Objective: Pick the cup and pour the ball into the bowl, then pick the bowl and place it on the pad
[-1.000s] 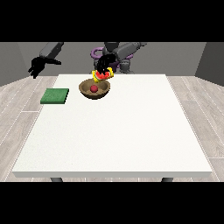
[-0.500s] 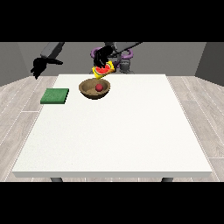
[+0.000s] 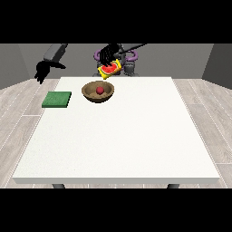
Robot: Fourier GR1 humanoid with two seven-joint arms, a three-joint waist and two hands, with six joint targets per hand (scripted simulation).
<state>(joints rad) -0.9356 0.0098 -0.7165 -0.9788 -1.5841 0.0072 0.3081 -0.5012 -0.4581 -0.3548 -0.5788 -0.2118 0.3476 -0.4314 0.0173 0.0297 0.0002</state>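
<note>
A brown bowl stands on the white table near its far edge, with a red ball lying inside it. Just above and behind the bowl hangs a yellow cup with a red picture on its outside, tilted with its side turned towards the camera. The hand at the view's right is shut on the cup, and its arm reaches in from the upper right. A green pad lies flat to the left of the bowl. The hand at the view's left hovers beyond the table's far left corner, holding nothing, its fingers hanging relaxed.
The robot's torso stands behind the table's far edge. The table is ringed by a grey plank floor. The bowl and pad lie a short gap apart.
The hand with the cup has risen up and back from the bowl. The ball has rolled a little inside the bowl. The hand at the view's left has drifted slightly inward.
</note>
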